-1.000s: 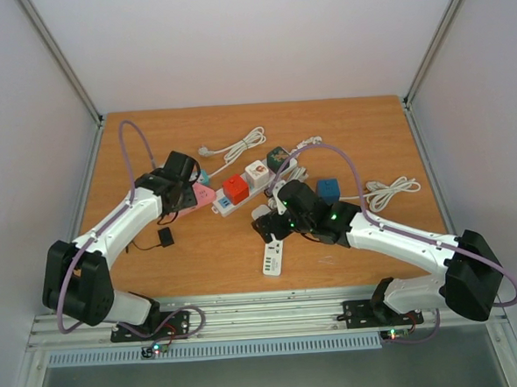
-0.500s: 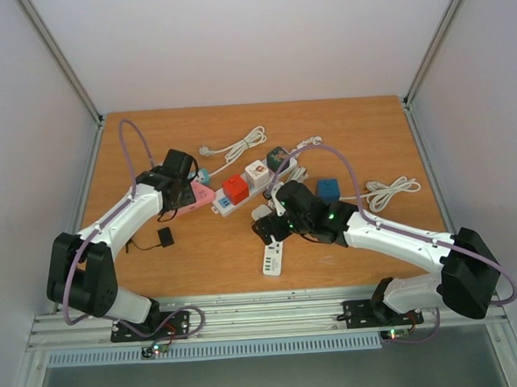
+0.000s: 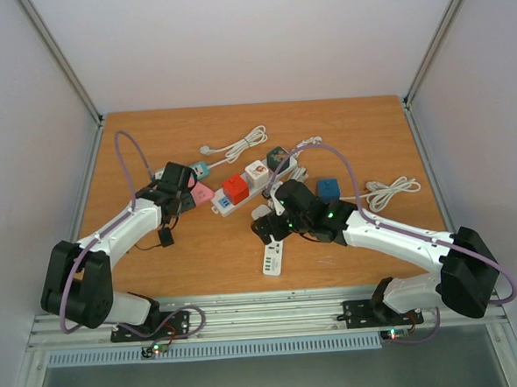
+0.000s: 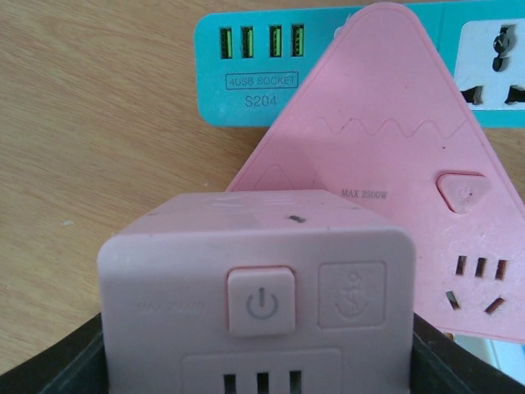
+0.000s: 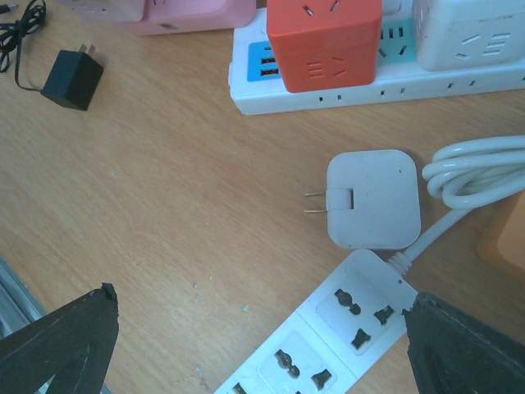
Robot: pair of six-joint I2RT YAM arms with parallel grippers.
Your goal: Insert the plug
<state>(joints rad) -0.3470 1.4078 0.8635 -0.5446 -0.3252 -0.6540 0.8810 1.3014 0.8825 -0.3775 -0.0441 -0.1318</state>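
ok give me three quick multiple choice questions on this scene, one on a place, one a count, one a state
1. Where does the white plug lie?
A) on the table, beside the end of the white universal strip
B) pushed into a red cube
C) between the fingers

2. How many green USB ports does the teal strip show?
A) two
B) four
C) six

3. How do the right fingers stand?
A) shut on the plug
B) shut on a cable
C) open, empty

Answers: 1 A, it lies loose on the wood; 2 B, four in a row in the left wrist view; 3 C, they stand wide apart, gripping nothing.
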